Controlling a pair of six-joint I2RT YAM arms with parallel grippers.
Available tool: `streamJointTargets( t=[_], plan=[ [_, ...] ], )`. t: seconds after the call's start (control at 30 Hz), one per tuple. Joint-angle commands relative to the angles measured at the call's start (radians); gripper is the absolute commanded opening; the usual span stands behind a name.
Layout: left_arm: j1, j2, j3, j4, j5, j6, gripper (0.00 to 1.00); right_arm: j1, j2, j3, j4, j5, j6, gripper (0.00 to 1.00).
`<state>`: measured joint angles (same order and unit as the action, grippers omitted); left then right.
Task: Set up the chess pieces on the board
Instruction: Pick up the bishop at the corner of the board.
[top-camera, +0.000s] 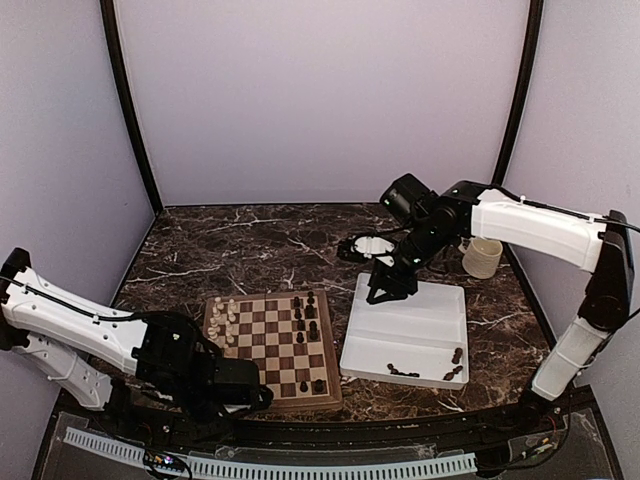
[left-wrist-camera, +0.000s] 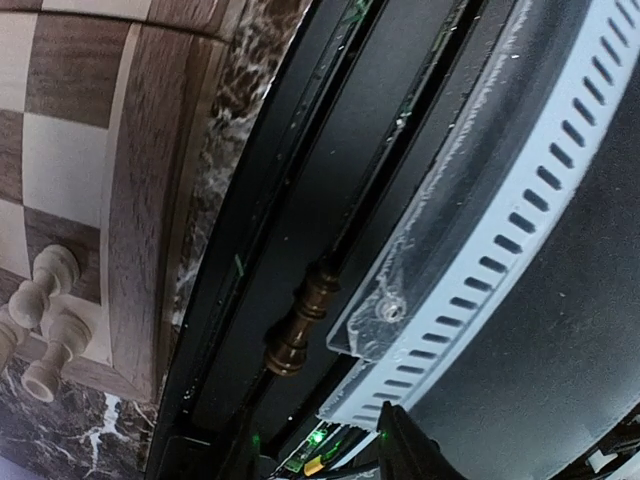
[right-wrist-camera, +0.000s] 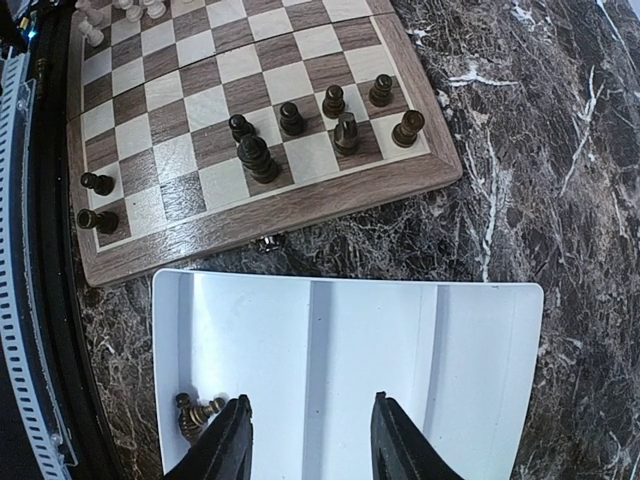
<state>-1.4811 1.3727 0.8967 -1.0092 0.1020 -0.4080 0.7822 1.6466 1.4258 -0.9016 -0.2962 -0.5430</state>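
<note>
The board (top-camera: 268, 342) lies front left, with cream chess pieces (top-camera: 222, 318) along its left side and dark ones (top-camera: 306, 314) on its right. My left gripper (top-camera: 243, 386) hangs over the table's front edge by the board's near frame (left-wrist-camera: 132, 200). It is open (left-wrist-camera: 320, 462), and a dark piece (left-wrist-camera: 300, 322) lies in the black channel just beyond its fingertips. My right gripper (top-camera: 390, 286) hovers open (right-wrist-camera: 310, 425) over the white tray (right-wrist-camera: 480, 330), holding nothing. Dark pieces (right-wrist-camera: 195, 412) lie in the tray corner beside its left finger.
More dark pieces (top-camera: 402, 371) lie along the tray's near edge (top-camera: 400, 383). A cream mug (top-camera: 482, 257) stands behind the tray on the right. A white slotted strip (left-wrist-camera: 500, 250) runs along the front below the table. A small dark object (right-wrist-camera: 268, 242) sits between board and tray.
</note>
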Motion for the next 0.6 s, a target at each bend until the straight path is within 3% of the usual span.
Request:
streamJointTargets(
  t=[0.0, 0.57],
  plan=[
    [-0.02, 0.01, -0.046, -0.008, -0.039, -0.018, 0.42, -0.002, -0.041, -0.012, 0.029, -0.027, 0.01, 0.42],
    [-0.119, 0.212, -0.059, -0.013, -0.067, -0.011, 0.36, -0.003, 0.003, 0.012, 0.028, -0.055, 0.006, 0.42]
  ],
)
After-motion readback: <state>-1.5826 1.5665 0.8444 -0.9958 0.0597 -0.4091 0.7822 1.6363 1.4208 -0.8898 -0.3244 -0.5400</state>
